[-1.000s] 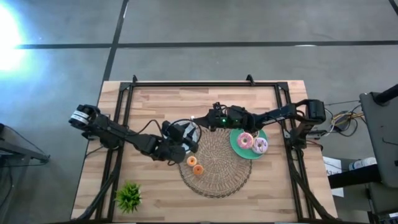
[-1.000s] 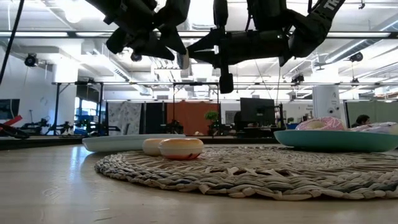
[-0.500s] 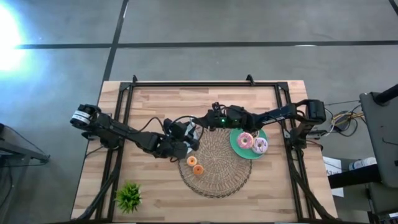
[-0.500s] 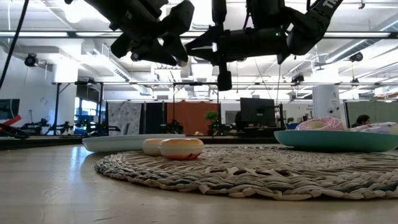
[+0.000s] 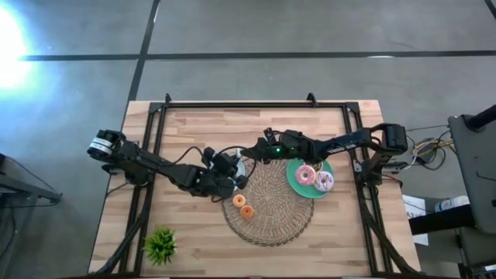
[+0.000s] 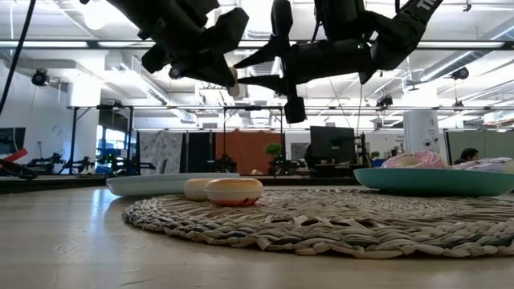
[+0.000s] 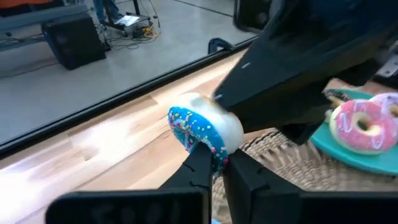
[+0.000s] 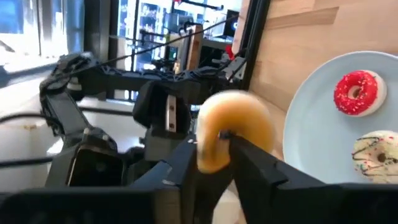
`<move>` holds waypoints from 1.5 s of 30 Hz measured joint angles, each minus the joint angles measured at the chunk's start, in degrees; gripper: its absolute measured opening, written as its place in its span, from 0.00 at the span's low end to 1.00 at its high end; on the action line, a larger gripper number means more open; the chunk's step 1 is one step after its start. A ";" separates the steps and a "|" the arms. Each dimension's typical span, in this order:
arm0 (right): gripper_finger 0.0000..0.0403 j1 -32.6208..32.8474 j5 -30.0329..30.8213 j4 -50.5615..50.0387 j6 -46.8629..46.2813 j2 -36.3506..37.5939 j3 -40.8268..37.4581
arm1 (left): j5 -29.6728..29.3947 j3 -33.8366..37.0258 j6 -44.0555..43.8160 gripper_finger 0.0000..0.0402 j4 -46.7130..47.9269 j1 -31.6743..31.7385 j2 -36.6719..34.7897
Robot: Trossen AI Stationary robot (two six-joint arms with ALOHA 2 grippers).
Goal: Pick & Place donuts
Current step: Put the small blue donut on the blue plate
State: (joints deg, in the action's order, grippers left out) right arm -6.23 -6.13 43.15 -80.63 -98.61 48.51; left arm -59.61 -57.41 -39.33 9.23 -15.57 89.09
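left hand [image 7: 212, 163] has now closed on the blue-frosted donut [image 7: 202, 129].

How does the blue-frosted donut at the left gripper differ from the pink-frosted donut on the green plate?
The blue-frosted donut has blue icing with coloured sprinkles; the pink-frosted donut has pink icing with white streaks. The blue-frosted donut is up in the air, on edge, pinched by the left gripper; the pink-frosted donut lies flat on the green plate. Both are ring-shaped.
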 joint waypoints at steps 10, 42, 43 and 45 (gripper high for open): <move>0.48 -2.85 -9.12 -14.65 10.74 8.03 -0.26 | 10.12 -1.03 -2.71 0.00 22.08 -0.53 -1.55; 0.51 -8.77 -8.92 -41.50 27.58 28.48 -1.07 | 49.52 5.22 17.68 0.00 35.13 15.11 -2.13; 0.51 -8.77 -8.91 -41.50 27.63 28.48 -1.07 | 49.70 5.22 17.30 0.00 35.11 15.11 -2.13; 0.51 -8.75 -8.92 -41.50 27.75 28.48 -1.07 | 49.85 5.22 16.89 0.01 35.13 15.10 -2.11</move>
State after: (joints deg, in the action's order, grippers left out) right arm -14.98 -15.05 1.65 -52.88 -70.13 47.44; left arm -9.76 -52.18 -22.44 44.36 -0.47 86.98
